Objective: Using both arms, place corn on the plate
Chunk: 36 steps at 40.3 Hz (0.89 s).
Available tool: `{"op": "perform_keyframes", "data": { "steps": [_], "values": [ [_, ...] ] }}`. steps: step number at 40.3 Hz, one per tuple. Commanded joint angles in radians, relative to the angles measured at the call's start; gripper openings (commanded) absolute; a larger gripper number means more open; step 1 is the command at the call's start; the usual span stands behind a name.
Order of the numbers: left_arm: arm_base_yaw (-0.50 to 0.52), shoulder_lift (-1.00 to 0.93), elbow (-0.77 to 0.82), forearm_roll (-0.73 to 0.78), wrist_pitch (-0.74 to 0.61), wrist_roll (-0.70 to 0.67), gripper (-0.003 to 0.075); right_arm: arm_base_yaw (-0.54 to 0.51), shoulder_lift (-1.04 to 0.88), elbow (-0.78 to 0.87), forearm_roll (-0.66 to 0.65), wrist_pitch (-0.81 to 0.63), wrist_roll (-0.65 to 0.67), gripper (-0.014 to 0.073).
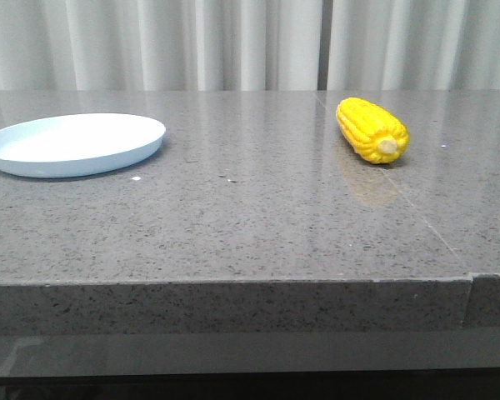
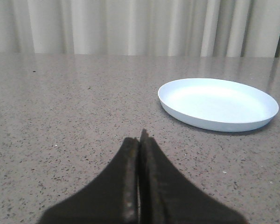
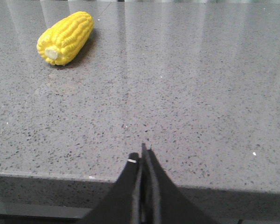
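the corn lies at upper right of the front frame, well apart from the plate at upper left. both the left gripper and right gripper are closed, empty. likely light, stiff, round and apt to roll; grasp mid-cob.

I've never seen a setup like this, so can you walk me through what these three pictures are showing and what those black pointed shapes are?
This is a two-armed robot at a speckled grey stone table. The wide picture looks forward over the table. On it lie a round pale blue shallow plate at the left and a bright yellow toy corn cob at the right, well apart. The other two pictures come from cameras on each wrist. The black pointed shapes are the arms' fingers, pressed together: the left gripper faces the plate, the right gripper sits near the table's front edge, with the corn further off. Nothing is held yet.
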Motion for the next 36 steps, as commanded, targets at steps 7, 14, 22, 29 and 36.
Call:
{"op": "perform_keyframes", "data": {
  "steps": [7, 14, 22, 29, 36],
  "values": [
    [0.001, -0.019, 0.003, -0.009, -0.121, 0.000, -0.0020, -0.005, -0.011, -0.016, -0.006, -0.078, -0.011, -0.0067],
    [0.001, -0.019, 0.001, -0.009, -0.284, 0.000, -0.0020, -0.005, -0.011, -0.028, -0.006, -0.148, -0.011, -0.0067],
    [0.001, -0.016, -0.081, -0.009, -0.477, 0.000, -0.0020, -0.005, -0.011, -0.166, -0.006, -0.126, -0.011, -0.0067],
    [0.001, 0.054, -0.276, 0.010, -0.183, 0.000, -0.0020, -0.005, 0.025, -0.337, -0.006, -0.039, -0.011, -0.0067],
    [0.001, 0.240, -0.433, 0.091, -0.006, 0.000, -0.0020, -0.005, 0.196, -0.496, 0.037, 0.023, -0.011, -0.0065]
  ]
}}
